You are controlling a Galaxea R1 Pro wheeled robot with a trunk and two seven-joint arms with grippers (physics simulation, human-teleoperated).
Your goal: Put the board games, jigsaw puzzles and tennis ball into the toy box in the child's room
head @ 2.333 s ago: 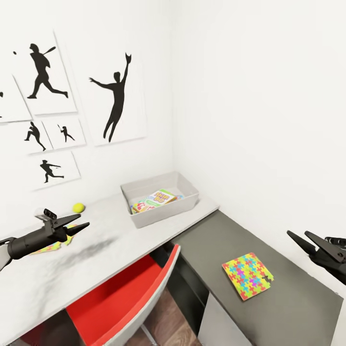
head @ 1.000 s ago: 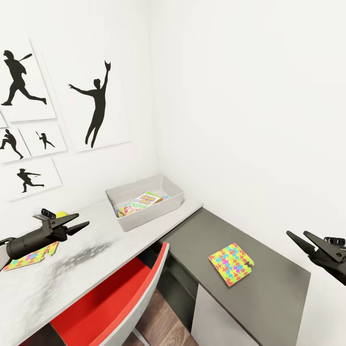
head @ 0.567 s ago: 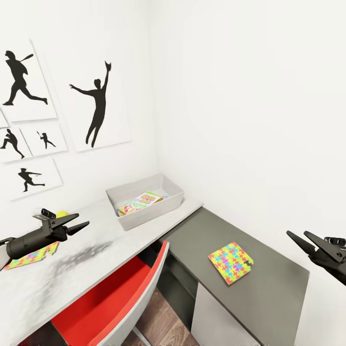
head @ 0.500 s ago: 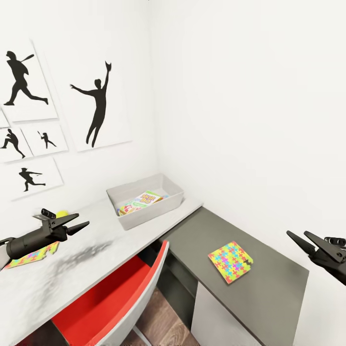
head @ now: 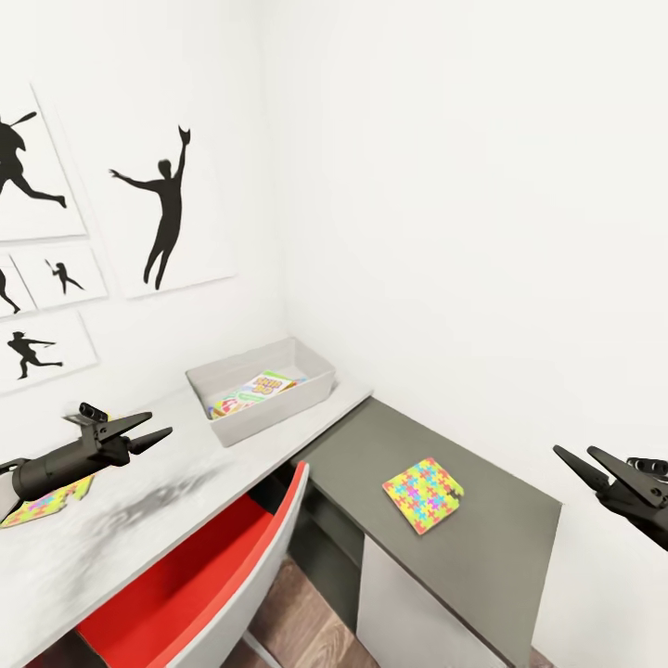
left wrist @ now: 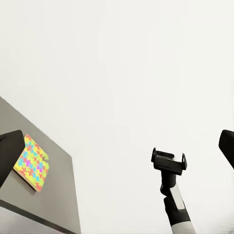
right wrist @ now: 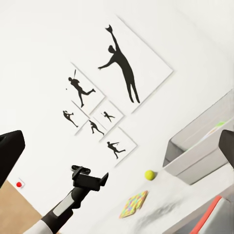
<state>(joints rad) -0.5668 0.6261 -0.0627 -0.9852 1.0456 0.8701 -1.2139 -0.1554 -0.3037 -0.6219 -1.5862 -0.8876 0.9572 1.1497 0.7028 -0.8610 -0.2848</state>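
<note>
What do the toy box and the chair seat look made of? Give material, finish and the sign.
Toy box: likely plastic, matte pale grey; thin sloping moulded walls.
Chair seat: probably hard plastic, smooth red inside a grey-white shell; it shows no fabric texture.

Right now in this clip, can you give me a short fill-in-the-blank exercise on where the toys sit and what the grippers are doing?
1. The jigsaw puzzle near the right gripper lies on the dark grey ____.
2. The colourful game box lies inside the ____ on the white table.
3. Both grippers have their fingers ____ and hold nothing.
4. The seat of the chair under the table is ____.

Missing words: cabinet; toy box; open; red
</note>
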